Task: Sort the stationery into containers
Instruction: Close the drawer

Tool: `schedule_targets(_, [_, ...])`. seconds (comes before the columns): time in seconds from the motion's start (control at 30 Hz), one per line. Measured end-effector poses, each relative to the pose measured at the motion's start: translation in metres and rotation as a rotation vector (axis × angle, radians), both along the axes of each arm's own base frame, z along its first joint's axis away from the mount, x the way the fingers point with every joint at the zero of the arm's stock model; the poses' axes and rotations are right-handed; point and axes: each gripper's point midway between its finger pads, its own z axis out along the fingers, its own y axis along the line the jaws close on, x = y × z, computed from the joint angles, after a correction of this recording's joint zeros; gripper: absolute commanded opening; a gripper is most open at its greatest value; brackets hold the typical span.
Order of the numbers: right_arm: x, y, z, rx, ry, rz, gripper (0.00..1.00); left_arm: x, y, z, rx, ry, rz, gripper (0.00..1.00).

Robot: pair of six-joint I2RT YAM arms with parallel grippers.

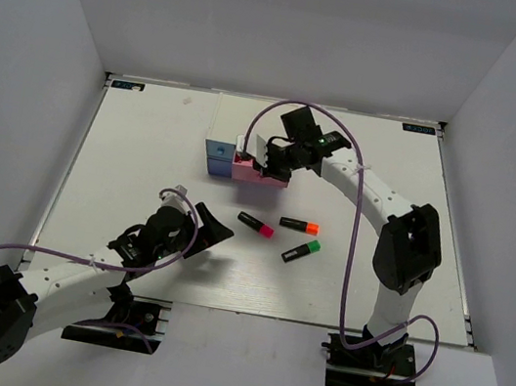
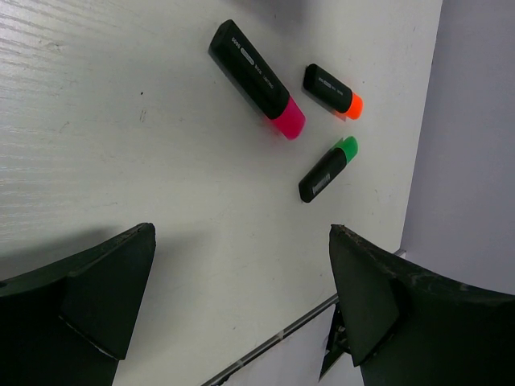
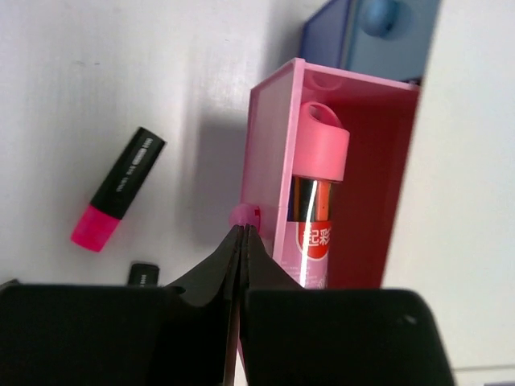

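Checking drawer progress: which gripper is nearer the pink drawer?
Right. The right gripper is shut at the knob of the pink drawer; the left gripper hangs open by the pink-capped highlighter, far off.

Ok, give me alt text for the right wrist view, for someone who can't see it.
The right arm's shut fingers meet at the small knob of an open pink drawer holding a pink-topped item. A pink-capped black highlighter lies on the white table to the left.

A white, faintly grained tabletop (image 1: 145, 154) fills the scene, closed in by plain pale-grey wall panels (image 1: 297, 21) at left, far and right.
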Motion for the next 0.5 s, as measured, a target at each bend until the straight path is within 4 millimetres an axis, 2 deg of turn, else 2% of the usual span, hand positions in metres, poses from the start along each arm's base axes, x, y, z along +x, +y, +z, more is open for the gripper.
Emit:
schedule_targets(0.23, [0.025,0.001,0.002,0.001,-0.066,-0.096,0.0,0.0,0.0,0.0,0.001,-0.001,0.0,1.0])
schedule_targets(0.5, [0.049,0.001,-0.007,-0.015,-0.116,-0.193,0.0,0.0,0.0,-0.004,0.013,0.006,-0.003,1.0])
